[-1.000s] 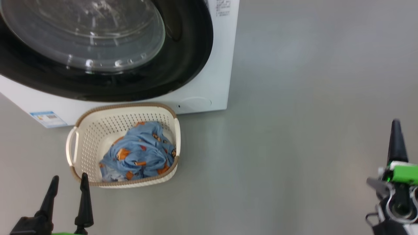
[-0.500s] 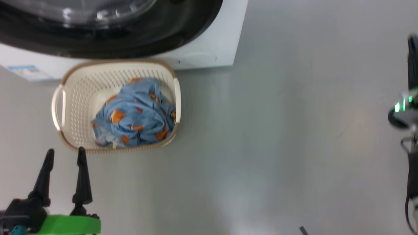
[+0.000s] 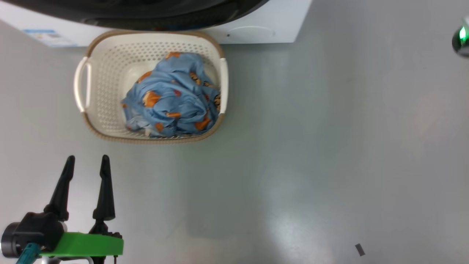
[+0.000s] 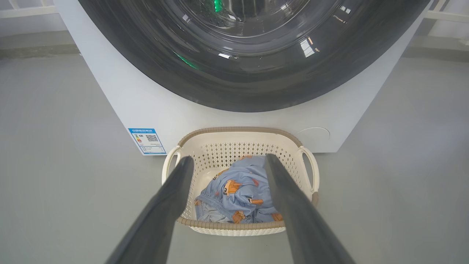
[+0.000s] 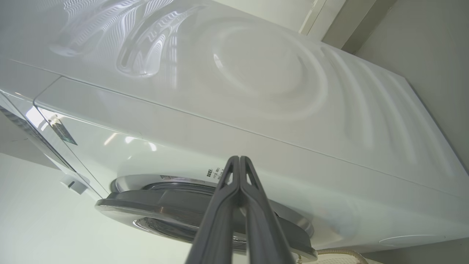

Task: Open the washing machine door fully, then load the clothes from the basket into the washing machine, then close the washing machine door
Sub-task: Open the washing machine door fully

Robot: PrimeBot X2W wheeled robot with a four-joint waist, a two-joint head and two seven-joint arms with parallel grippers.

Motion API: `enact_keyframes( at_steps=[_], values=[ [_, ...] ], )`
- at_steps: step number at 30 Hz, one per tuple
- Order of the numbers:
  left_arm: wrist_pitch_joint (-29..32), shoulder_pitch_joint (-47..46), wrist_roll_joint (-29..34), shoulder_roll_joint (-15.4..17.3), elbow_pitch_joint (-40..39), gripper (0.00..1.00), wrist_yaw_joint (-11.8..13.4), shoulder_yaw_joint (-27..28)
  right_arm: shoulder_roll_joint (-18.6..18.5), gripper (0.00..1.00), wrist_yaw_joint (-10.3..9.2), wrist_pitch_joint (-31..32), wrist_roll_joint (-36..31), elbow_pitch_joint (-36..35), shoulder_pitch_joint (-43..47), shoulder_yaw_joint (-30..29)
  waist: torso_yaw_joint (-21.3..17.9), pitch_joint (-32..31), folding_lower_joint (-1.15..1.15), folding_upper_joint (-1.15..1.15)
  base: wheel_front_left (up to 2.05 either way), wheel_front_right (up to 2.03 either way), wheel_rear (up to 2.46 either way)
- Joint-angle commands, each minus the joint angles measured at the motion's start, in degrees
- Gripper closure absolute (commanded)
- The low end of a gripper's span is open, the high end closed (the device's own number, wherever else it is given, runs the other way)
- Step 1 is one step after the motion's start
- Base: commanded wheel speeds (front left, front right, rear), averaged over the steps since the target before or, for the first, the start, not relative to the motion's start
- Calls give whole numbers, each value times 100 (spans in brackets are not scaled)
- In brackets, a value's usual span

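**Laundry station: claws and contents**

- left claw [image 3: 88, 158]: fingers spread apart, holding nothing, above the grey floor [image 3: 311, 146].
- basket [image 3: 110, 73]: on the floor just ahead of the left claw and not touching it. Its far rim is at the foot of the washing machine [image 4: 121, 95].
- clothes [image 3: 172, 95]: blue printed bundle inside the basket, ahead and slightly right of the left claw.
- washing machine door [image 4: 238, 80]: black rim and glass, above and beyond the basket.
- right claw [image 5: 238, 159]: fingers pressed together, empty, with the machine's white body ahead of its tips.

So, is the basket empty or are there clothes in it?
Not empty: the clothes lie bundled inside the basket, against one side wall.
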Motion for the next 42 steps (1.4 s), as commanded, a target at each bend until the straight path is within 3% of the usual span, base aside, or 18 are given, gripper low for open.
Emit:
enact_keyframes(
  at_steps=[1,25,42],
  values=[
    [-37,-48,-59,83,-84,0,22,166,-41,100,9,62,-102,-172,-116,107,177,117,0,0,0,0,0],
    [-37,-181,-543,83,114,0,313,-624,-202,100,9,380,-429,83,-1301,1070,1212,347,0,0,0,0,0],
    [-37,-121,-599,83,217,0,399,-1143,-249,100,9,483,-363,187,-1619,1435,1484,384,0,0,0,0,0]
  ],
)
